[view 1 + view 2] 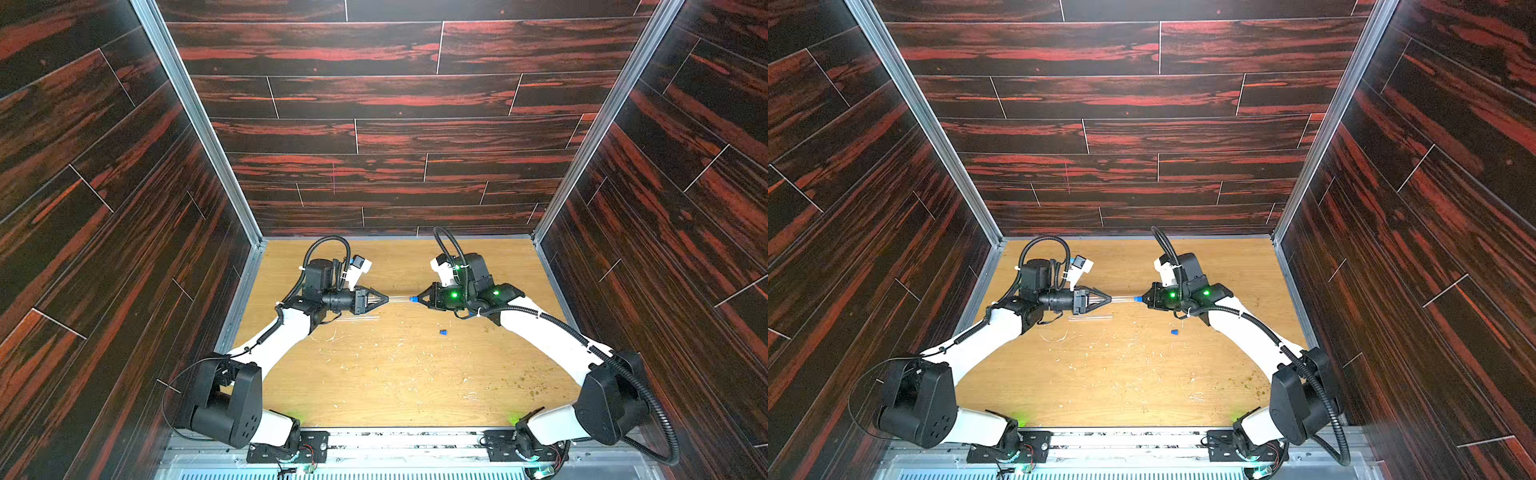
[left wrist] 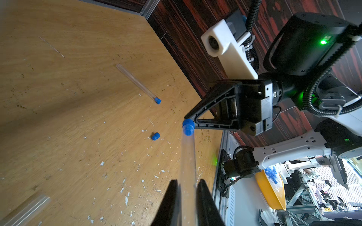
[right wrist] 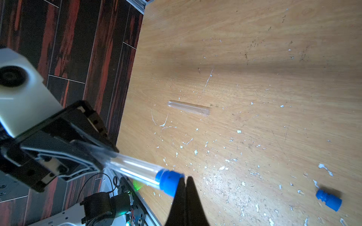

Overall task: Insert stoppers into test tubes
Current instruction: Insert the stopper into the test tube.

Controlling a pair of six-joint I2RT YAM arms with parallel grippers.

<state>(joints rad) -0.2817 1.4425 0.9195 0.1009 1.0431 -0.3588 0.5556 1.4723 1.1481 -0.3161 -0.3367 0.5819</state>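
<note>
Test tube (image 2: 188, 156), clear, blue stopper (image 2: 188, 127) at mouth, clamped in left gripper (image 2: 187, 182), right gripper (image 3: 186, 179) closed, touching it

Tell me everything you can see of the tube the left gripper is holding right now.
The held tube is a thin, clear, plastic-looking cylinder, roughly level above the table. The left gripper is shut on its rear part. A blue stopper sits in its mouth, where the closed tips of the right gripper meet it.
</note>
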